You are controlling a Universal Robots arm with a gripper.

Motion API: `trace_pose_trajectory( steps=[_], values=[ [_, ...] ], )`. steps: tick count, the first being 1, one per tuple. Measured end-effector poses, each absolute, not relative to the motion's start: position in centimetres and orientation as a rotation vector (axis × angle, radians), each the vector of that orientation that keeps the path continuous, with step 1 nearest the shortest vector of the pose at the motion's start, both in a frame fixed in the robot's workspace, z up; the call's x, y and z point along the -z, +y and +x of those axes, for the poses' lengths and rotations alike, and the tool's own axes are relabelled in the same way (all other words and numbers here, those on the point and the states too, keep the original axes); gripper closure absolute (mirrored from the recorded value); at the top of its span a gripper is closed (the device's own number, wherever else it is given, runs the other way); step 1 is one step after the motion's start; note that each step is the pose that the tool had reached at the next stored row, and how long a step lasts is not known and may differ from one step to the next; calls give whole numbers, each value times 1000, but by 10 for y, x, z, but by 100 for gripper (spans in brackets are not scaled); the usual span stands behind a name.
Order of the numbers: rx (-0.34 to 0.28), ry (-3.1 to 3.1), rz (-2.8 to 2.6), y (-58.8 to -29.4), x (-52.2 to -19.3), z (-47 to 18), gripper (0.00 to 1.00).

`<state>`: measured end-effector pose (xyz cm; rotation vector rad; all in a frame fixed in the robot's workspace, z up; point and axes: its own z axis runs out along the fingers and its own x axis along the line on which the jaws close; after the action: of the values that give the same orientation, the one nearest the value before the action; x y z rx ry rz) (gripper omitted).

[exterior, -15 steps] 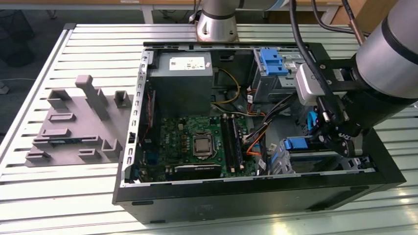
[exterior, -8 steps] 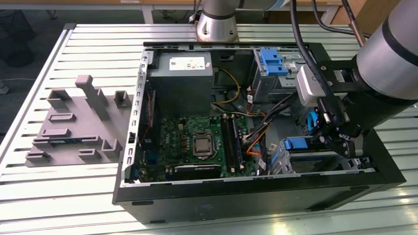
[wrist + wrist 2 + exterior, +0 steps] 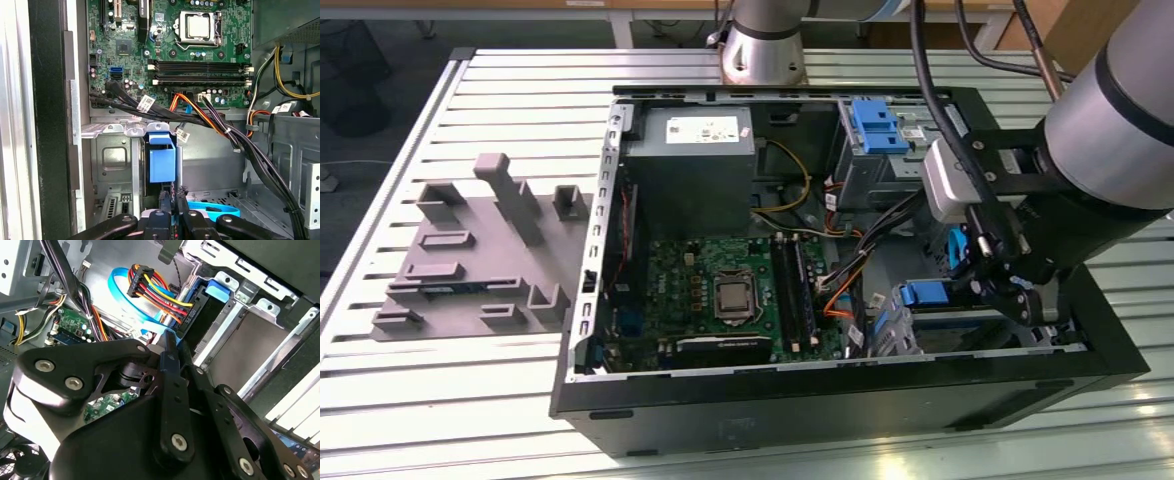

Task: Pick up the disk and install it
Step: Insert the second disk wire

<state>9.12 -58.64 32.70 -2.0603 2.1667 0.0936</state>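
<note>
Open PC case (image 3: pixel 854 385) on a slatted table (image 3: pixel 480 400), side panel off. Arm reaches in from the exterior view's right; gripper (image 3: pixel 1001 285) is low inside the case by the drive cage (image 3: pixel 947 330), its tips hidden behind its own body there. In both wrist views the black fingers (image 3: pixel 167 210) sit nearly together, pinched on a thin blue edge. That looks like the disk (image 3: pixel 162 162), standing on edge in the cage slot, blue carrier tab facing up; its silver body and label are hidden, so the grip on it is likely, not certain. Cable bundle (image 3: pixel 200 117) crosses above the cage and cuts off part of the motherboard (image 3: pixel 720 295). Grey power supply (image 3: pixel 691 165) sits at the far end. Second blue bracket (image 3: pixel 874 125) lies flat on the other drive bay, well apart. Grey fixture (image 3: pixel 474 255) lies outside the case, on the exterior view's left.
</note>
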Motion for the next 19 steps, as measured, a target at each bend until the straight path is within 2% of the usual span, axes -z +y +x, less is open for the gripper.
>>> trace_pose_trajectory(
  steps=[8,10,11,19],
  values=[
    [-95,2166,-2060,-586,-326,91,84],
    [-95,2166,-2060,-586,-326,91,83],
    [-95,2166,-2060,-586,-326,91,76],
    [-94,2167,-2060,-586,-335,91,76]
  ],
)
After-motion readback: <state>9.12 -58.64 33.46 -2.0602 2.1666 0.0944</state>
